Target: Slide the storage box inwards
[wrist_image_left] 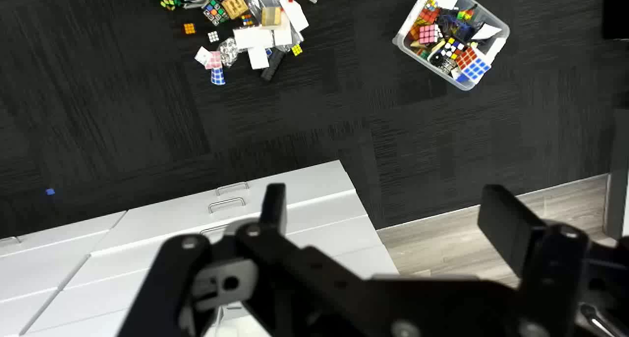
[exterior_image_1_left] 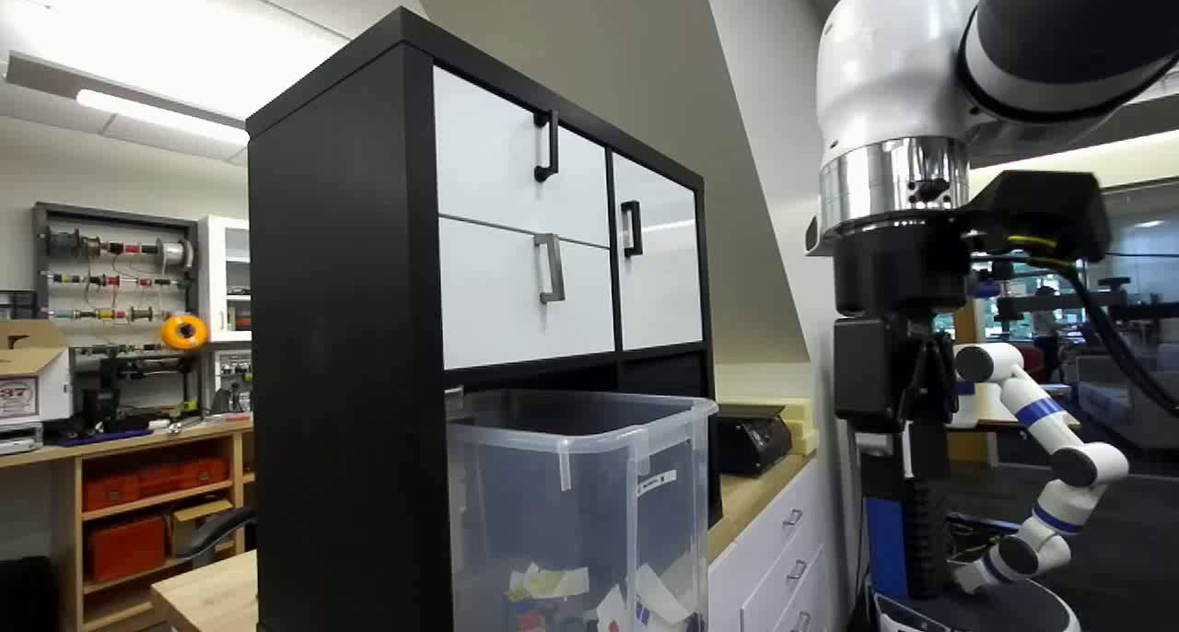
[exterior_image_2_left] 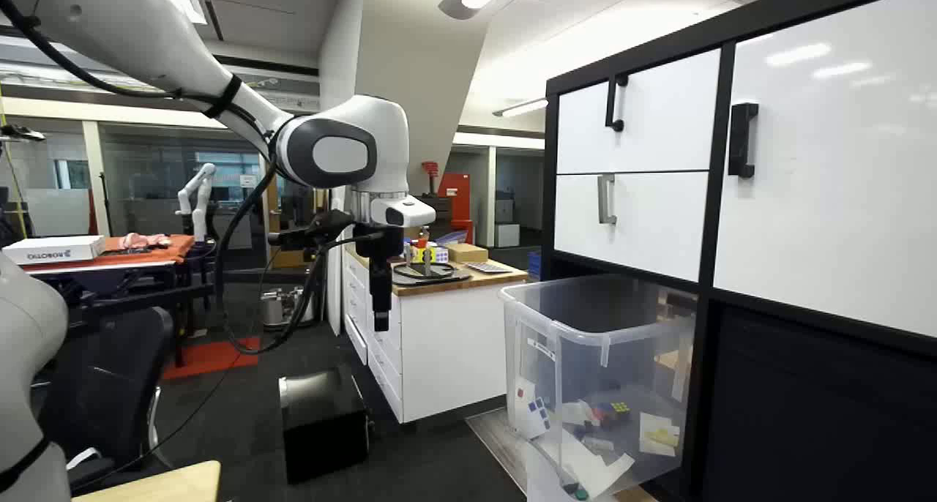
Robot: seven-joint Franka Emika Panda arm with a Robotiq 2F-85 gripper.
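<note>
The storage box [exterior_image_1_left: 571, 466] is a large translucent bin with a thick rim. It sticks out of the opening below the white drawers of the black cabinet [exterior_image_1_left: 345, 337]. It also shows in an exterior view [exterior_image_2_left: 629, 366], with pale papers and cube toys visible through its walls. My gripper [exterior_image_2_left: 381, 319] hangs pointing down, apart from the box, at about rim height in the picture. It also shows in an exterior view [exterior_image_1_left: 893, 402]. In the wrist view the gripper [wrist_image_left: 393, 211] is open, with nothing between its fingers. I cannot make out the storage box in the wrist view.
A white drawer unit [exterior_image_2_left: 454, 348] with a wooden top and objects stands beside the box. A black bin [exterior_image_2_left: 322, 425] stands on the floor. The wrist view shows scattered cubes and papers [wrist_image_left: 258, 35] and a small clear tub [wrist_image_left: 499, 27] on dark carpet.
</note>
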